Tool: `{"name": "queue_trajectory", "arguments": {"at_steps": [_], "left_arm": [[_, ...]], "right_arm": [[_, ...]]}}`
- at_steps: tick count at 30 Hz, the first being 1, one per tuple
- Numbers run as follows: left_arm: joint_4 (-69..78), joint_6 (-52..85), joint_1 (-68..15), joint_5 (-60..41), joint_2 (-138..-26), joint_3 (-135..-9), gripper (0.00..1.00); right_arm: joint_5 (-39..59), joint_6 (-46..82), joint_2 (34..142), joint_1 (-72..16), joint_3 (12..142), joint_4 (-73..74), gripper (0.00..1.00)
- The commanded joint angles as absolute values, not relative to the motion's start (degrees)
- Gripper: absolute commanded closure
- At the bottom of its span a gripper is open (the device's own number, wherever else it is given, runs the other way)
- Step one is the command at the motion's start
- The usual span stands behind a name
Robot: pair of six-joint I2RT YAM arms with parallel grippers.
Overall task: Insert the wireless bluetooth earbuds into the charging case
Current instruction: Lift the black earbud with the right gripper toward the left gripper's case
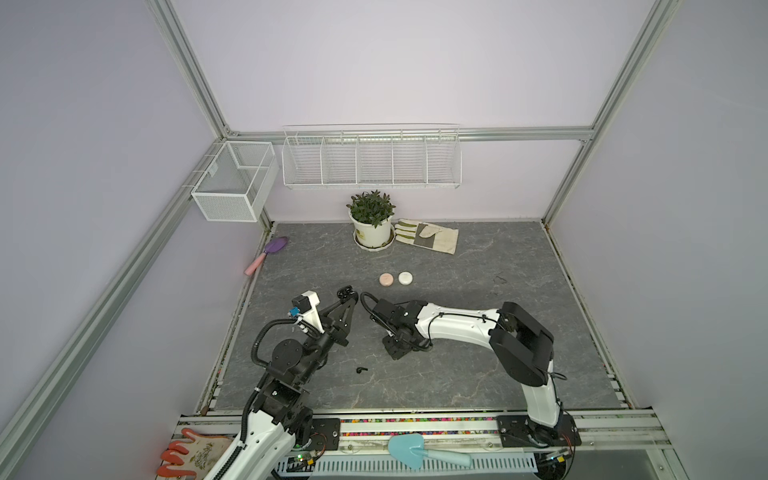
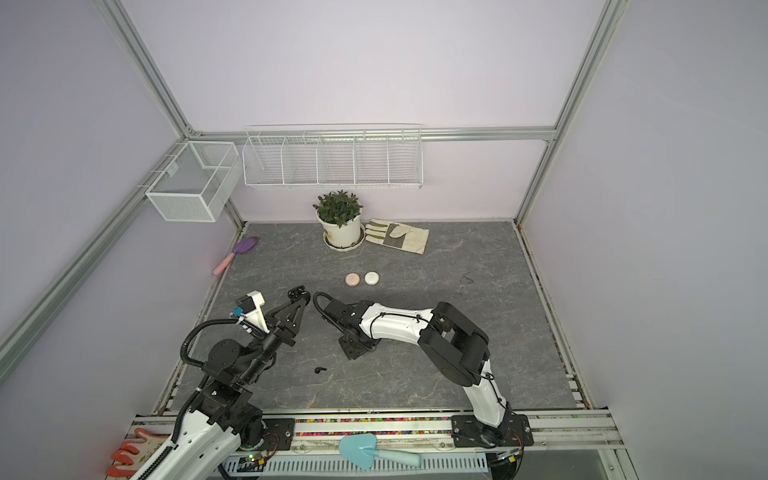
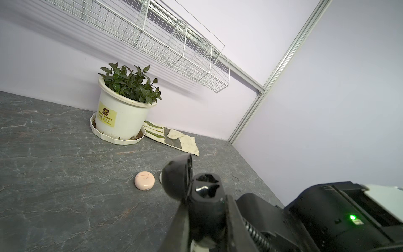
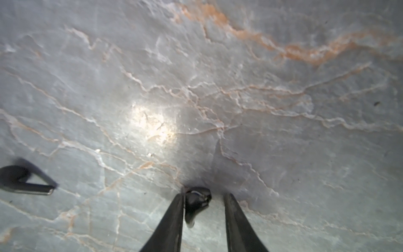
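While the dark, veined tabletop (image 1: pixel 478 270) is lying mostly bare, both arms are working near its middle. The left gripper (image 1: pixel 348 296) is holding a black charging case (image 3: pixel 205 192) up off the surface, its jaws pressing together on the base. The case is gaping open, and its round lid (image 3: pixel 177 174) is tilting up and away.

The right gripper (image 4: pixel 204 194) is pointing straight down at the tabletop with its jaws spread. Farther back, a closed pink case (image 1: pixel 386 279) and a white case (image 1: pixel 405 278) are sitting side by side, almost touching.

Between the right jaws a glossy black earbud (image 4: pixel 196 200) is leaning against one finger (image 4: pixel 174 209), and a clear gap is showing on the other side. Its bulb is sitting at the fingertips, and its stem is running back along that finger toward the wrist.

A second black earbud (image 1: pixel 362 369) is lying flat nearer the front edge, between the two arms and well apart from both grippers. Its long axis is running roughly left to right in both top views. It is too small there for me to tell which end is the bulb.
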State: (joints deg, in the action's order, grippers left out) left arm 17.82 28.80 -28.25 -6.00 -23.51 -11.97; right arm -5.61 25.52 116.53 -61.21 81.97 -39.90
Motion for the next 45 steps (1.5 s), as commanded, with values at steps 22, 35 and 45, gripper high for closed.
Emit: {"name": "queue_trajectory", "arguments": {"at_steps": [22, 35, 45], "left_arm": [[16.9, 28.0, -28.5, -5.5, -22.2, -12.0, 1.00], [22.1, 27.6, -28.5, -10.1, -27.7, -12.0, 1.00], [30.7, 27.5, -28.5, -15.6, -34.6, -12.0, 1.00]], "right_arm": [[-5.7, 26.4, 120.1, -62.0, 82.8, -40.9, 0.78], [-7.8, 25.4, 115.9, -61.2, 80.9, -38.7, 0.80], [-9.7, 25.4, 112.9, -60.6, 78.8, -36.1, 0.82]]}}
